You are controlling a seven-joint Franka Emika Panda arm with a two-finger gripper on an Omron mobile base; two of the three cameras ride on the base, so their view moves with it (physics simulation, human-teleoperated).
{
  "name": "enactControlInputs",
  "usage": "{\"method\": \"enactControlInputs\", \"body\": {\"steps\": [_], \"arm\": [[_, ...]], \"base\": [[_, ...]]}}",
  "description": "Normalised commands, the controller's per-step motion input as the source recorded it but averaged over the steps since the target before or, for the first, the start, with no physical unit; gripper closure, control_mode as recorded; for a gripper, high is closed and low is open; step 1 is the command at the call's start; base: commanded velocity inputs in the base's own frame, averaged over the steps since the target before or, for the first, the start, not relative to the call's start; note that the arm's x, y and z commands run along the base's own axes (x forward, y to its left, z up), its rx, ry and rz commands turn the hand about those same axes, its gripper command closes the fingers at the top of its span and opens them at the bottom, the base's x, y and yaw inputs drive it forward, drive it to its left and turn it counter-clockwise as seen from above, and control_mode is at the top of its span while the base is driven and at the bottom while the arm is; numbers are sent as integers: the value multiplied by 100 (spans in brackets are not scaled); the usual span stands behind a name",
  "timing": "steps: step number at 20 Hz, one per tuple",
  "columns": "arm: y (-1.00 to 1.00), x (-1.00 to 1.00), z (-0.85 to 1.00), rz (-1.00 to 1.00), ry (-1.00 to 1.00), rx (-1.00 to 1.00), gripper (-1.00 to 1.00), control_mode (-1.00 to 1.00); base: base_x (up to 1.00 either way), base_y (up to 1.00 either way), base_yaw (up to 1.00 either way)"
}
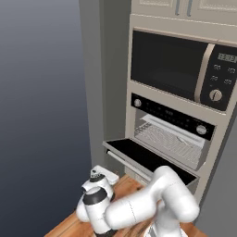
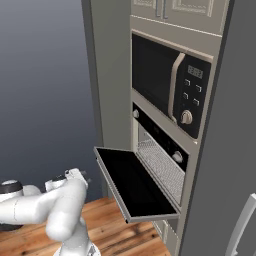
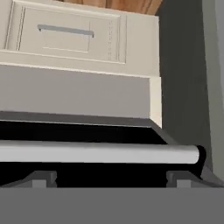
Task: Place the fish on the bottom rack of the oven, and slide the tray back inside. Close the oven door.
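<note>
Oven door (image 1: 148, 159) down flat; claw (image 3: 109, 181) just under handle (image 3: 96, 153).

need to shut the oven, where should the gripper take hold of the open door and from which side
Probably by the long silver bar handle along the free front edge of the oven door. The door lies flat and open, hinged at the oven, so coming from below the bar and lifting should swing it shut. The gripper sits close under it.

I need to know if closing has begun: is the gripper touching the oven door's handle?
Cannot tell. In the hand view the handle lies just beyond the fingertips, but no gap or contact shows plainly.
</note>
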Motion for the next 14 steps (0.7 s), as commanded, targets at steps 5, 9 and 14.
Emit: {"method": "enactControlInputs", "body": {"steps": [5,9,14], "arm": [[-43,49,-83,-7,19,-23,-100,-100],[-30,2,-100,-6,9,-20,-100,-100],[-39,-9,-100,-9,0,-16,-100,-100]], "base": [[0,0,0],[0,0,0],[0,0,0]]}}
